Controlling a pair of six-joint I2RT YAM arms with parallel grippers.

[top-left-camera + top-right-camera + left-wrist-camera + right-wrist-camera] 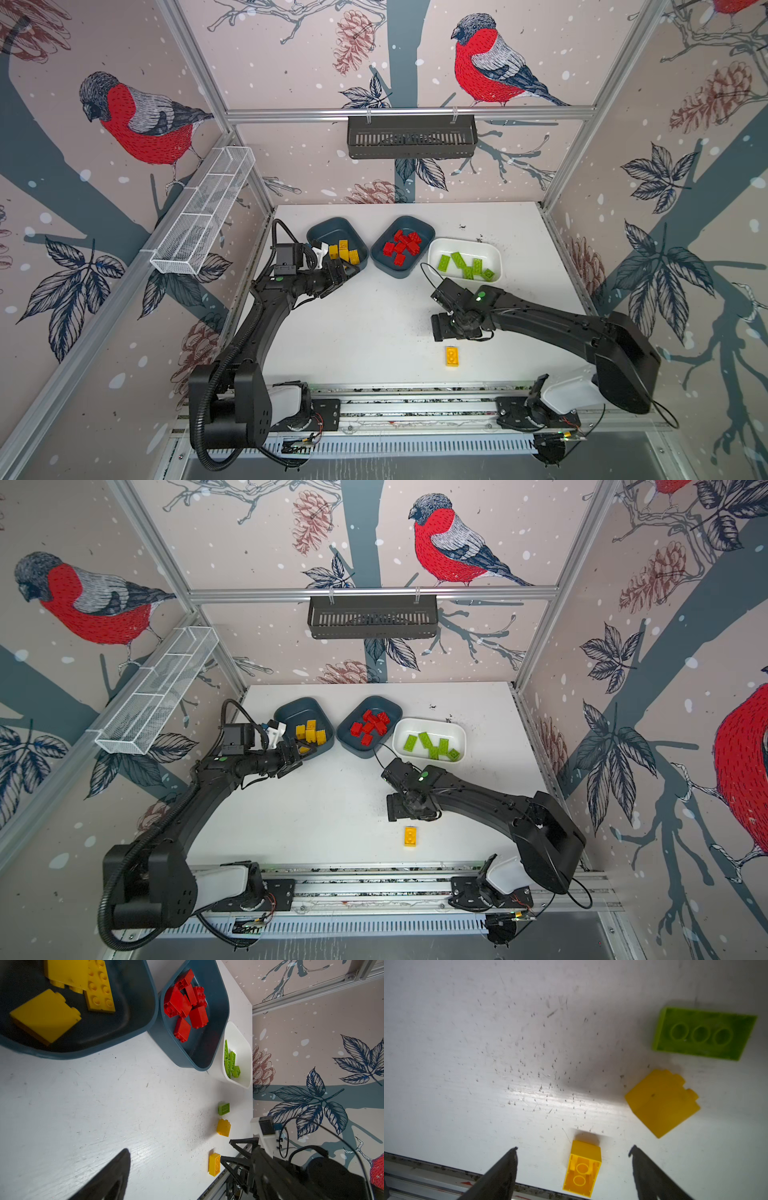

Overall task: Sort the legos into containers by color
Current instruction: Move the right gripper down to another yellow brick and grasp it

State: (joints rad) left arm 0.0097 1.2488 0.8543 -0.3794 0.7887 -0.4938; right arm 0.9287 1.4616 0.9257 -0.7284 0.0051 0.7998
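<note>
Yellow legos [344, 252] lie in the left teal container [328, 229], red legos [402, 245] in the middle teal container [422, 227], and green legos [465, 265] in the white container [488, 250]. My left gripper [346, 271] hangs open over the yellow container's near rim, empty. My right gripper [574, 1148] is open just above the table, with a yellow oblong lego [582, 1169] lying studs-down between its fingers, untouched. That lego [452, 356] shows in both top views. Beside it lie a yellow lego [662, 1103] and a green lego [704, 1033], both hidden under the right arm in both top views.
The table's front edge and metal rail [415, 392] run close in front of the oblong lego. A black slotted basket [411, 137] hangs on the back wall. On the left wall sits a white wire rack [203, 212].
</note>
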